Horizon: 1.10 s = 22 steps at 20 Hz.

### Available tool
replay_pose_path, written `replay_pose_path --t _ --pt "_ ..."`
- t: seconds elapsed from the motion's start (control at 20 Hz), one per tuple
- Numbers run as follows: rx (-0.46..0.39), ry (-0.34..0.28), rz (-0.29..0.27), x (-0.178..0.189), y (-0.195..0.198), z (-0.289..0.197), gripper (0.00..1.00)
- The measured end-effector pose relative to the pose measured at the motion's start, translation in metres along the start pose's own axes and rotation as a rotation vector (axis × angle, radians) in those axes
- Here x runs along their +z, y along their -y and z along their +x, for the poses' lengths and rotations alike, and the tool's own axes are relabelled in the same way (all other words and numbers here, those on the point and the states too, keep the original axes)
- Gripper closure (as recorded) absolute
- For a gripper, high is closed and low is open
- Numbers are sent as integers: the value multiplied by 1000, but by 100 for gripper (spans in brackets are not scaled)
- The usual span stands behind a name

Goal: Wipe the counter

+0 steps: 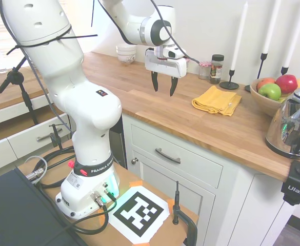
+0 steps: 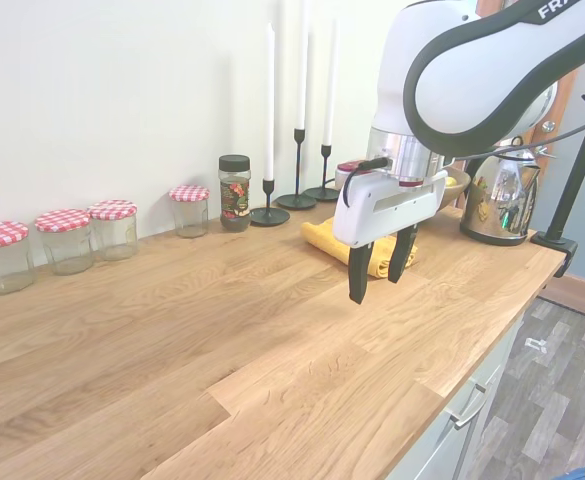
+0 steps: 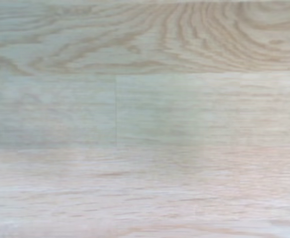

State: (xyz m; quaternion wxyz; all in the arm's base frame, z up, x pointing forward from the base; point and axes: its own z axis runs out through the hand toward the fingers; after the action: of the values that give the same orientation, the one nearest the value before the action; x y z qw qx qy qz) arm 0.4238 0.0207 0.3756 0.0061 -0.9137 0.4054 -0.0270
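Counter runs along the wall, bare wood under the gripper; fingers spread, nothing held, hanging high above the planks; yellow cloth lies near the gripper, untouched; wiping looks not yet begun, cloth pickup comes first.

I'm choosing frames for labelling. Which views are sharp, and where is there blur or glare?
First exterior view: sharp, window blown out, highlights on the kettle. Second exterior view: crisp, evenly lit, gripper clear. Wrist view: soft, washed-out grain of the counter, nothing else.
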Motion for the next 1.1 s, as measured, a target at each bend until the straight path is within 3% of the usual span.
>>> replay_pose_path --t 0.4,1.1 --pt "23 -17 28 -15 7 17 0" --pt "146 -44 72 -48 -40 191 0"
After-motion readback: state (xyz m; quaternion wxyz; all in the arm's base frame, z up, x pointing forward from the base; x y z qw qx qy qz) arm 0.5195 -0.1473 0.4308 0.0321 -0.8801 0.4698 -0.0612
